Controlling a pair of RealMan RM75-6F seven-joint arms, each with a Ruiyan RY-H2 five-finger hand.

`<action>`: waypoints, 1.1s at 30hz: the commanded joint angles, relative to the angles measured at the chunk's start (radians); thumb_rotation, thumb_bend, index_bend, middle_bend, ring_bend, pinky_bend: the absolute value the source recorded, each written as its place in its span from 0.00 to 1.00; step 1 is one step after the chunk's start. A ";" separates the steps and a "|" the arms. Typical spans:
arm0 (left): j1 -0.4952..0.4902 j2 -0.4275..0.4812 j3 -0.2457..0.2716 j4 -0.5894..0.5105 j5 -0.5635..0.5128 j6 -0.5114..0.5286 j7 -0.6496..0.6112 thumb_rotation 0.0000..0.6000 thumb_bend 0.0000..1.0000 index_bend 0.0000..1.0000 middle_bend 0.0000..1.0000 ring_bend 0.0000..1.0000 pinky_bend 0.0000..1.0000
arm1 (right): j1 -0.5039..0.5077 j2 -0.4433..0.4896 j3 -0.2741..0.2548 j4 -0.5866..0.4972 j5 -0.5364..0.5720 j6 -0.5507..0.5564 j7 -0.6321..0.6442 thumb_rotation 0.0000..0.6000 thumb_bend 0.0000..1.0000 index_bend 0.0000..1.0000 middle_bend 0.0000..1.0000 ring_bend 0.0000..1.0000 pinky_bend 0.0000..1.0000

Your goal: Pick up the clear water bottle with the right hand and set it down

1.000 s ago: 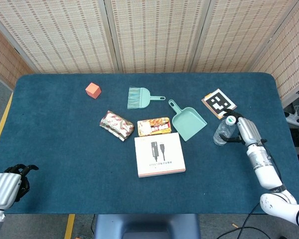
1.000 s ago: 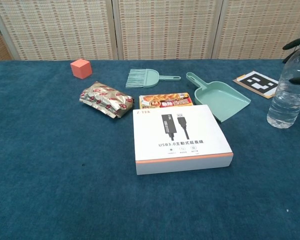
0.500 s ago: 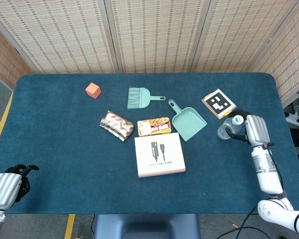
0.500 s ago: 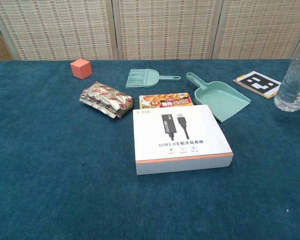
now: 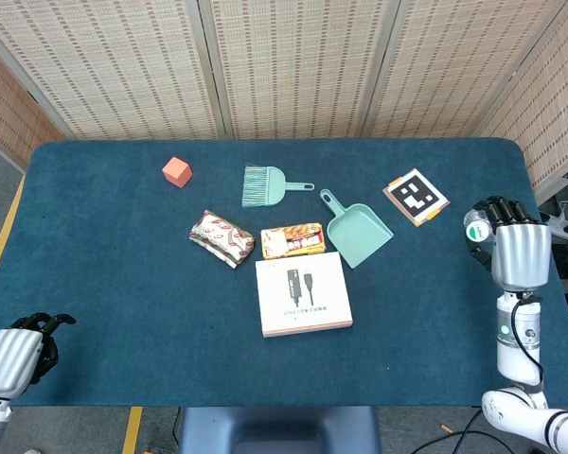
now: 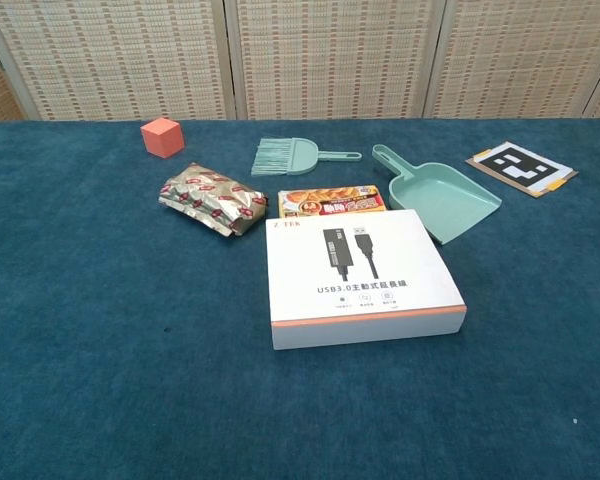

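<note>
Item: clear plastic water bottle (image 5: 474, 231), light, slick, crushable, clasped by my right hand's (image 5: 519, 251) curled fingers near the cap.

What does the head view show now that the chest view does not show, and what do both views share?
Only the head view shows the right hand holding the water bottle, of which mostly the cap shows, and the left hand at the table's near left corner. The chest view shows nothing extra except the print on the white box. Both share the orange cube, brush, dustpan, two snack packs and marker card.
</note>
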 commanded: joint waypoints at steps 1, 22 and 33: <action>0.000 0.000 0.000 0.001 -0.001 -0.001 -0.001 1.00 0.39 0.36 0.33 0.33 0.44 | 0.006 0.173 -0.093 -0.201 -0.069 -0.306 0.531 1.00 0.54 0.78 0.70 0.64 0.75; 0.000 -0.002 -0.002 0.003 -0.001 0.000 -0.004 1.00 0.39 0.36 0.34 0.33 0.44 | 0.021 0.029 -0.001 0.120 0.023 -0.113 0.320 1.00 0.54 0.79 0.70 0.64 0.75; -0.001 -0.002 -0.001 0.001 -0.001 -0.004 0.002 1.00 0.39 0.36 0.34 0.33 0.44 | 0.053 -0.162 0.003 0.451 -0.056 0.080 0.143 1.00 0.54 0.79 0.70 0.63 0.75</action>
